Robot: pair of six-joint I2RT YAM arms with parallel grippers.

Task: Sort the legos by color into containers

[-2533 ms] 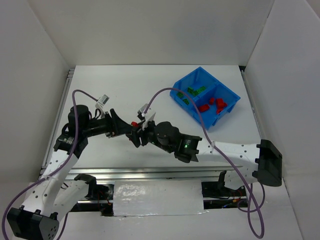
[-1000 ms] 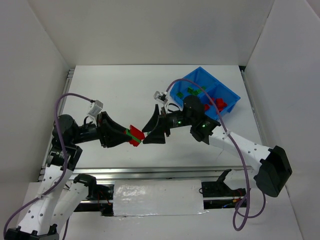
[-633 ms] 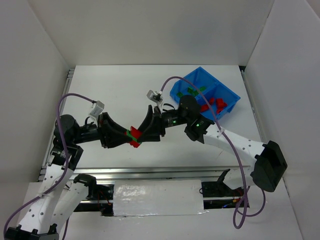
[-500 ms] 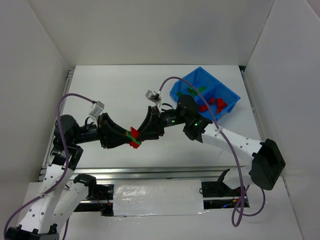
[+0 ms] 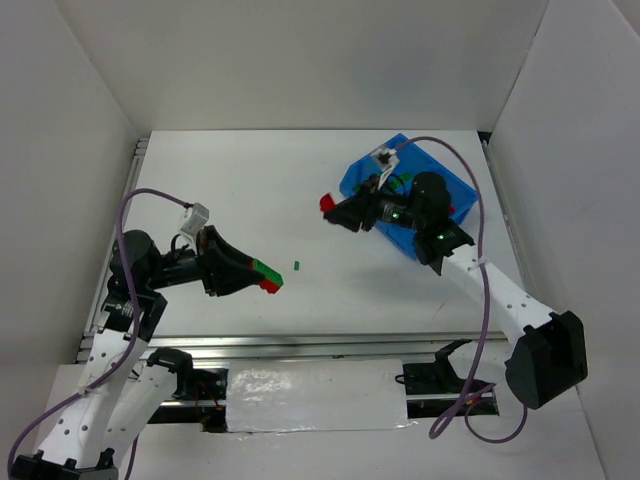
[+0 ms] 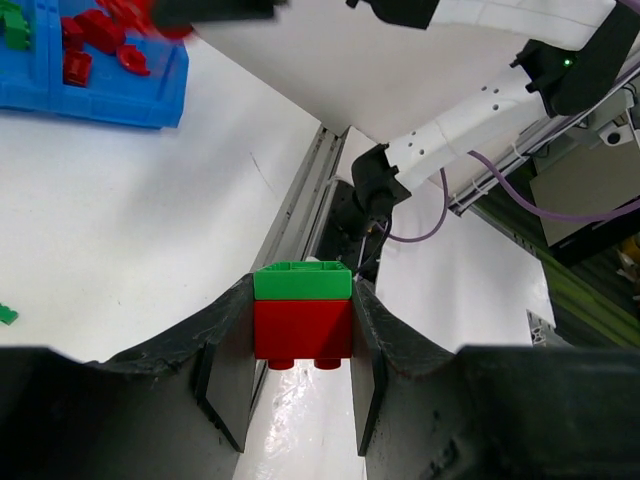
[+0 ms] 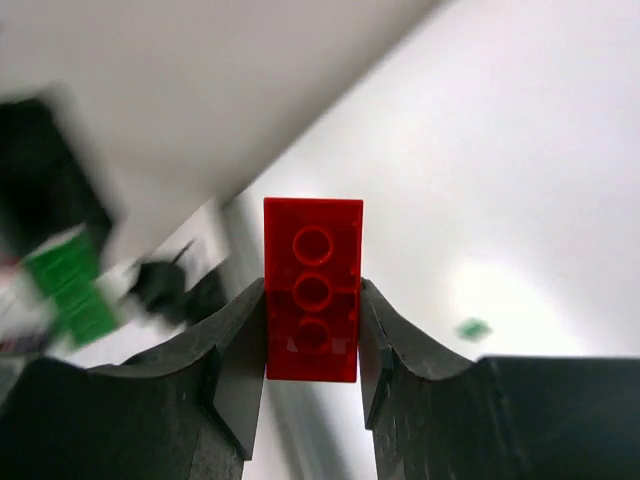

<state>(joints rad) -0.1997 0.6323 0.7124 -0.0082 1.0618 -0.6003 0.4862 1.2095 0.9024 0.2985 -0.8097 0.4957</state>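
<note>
Right fingers (image 7: 235, 365) clench a red brick (image 5: 326, 203), long axis across them, just left of the blue bin (image 5: 462, 192); left fingers (image 6: 230, 375) grasp a green-on-red stack (image 5: 266, 274), well apart from it.

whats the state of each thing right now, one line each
left gripper: shut on the stack
stack: green brick joined on top of a red one, held
right gripper: shut on the red brick
red brick: single, held near the bin
bin: upright, red legos and green legos in separate compartments
green bit: loose on the table
</note>
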